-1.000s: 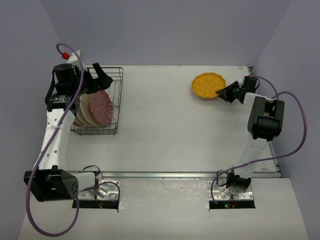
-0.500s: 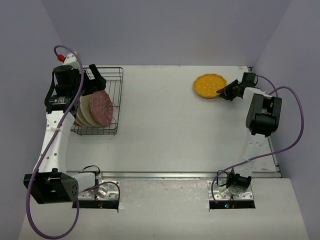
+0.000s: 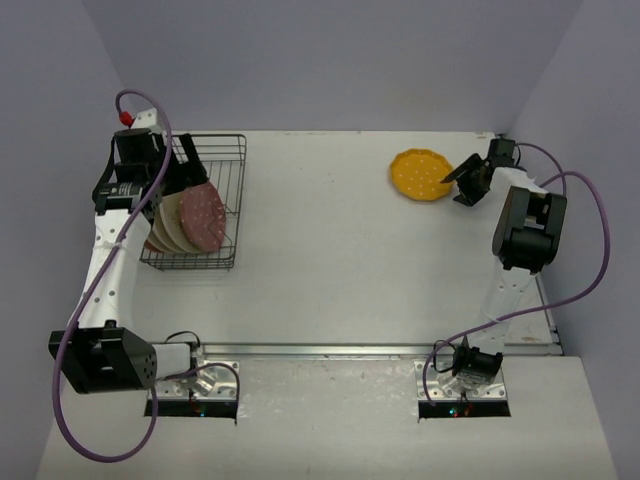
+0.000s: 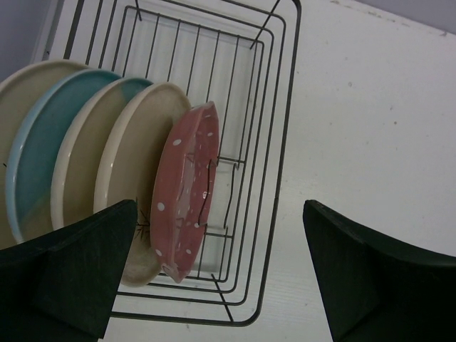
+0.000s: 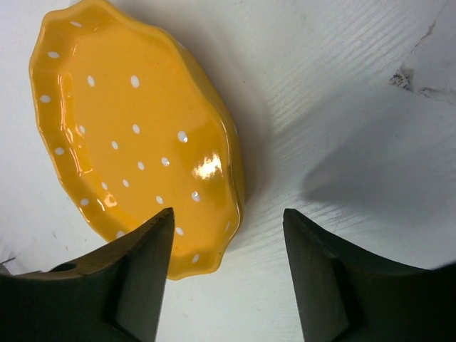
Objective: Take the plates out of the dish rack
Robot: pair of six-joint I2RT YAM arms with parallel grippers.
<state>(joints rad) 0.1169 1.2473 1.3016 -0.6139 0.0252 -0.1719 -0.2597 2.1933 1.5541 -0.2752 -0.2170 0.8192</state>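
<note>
Scalloped yellow-orange round plate with white dots (image 5: 135,135) lies flat on the white table (image 3: 330,250), far right, well apart from the dark wire dish rack (image 3: 218,160). Right gripper (image 5: 228,285) jaws apart, just beside its rim, holding nothing. Left gripper (image 4: 221,278) jaws wide apart, empty, above the rack. In the rack: scalloped dark pink dotted plate (image 4: 189,199) on edge, tilted, with four cream plates (image 4: 135,157) behind it, two tinted blue-green

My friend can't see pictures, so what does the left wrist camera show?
Five plates stand on edge in a row inside a dark wire dish rack, with a pink dotted plate at the right end and cream and blue ones beside it. The left gripper is open, its two dark fingers framing the bottom, over a white table.
</note>
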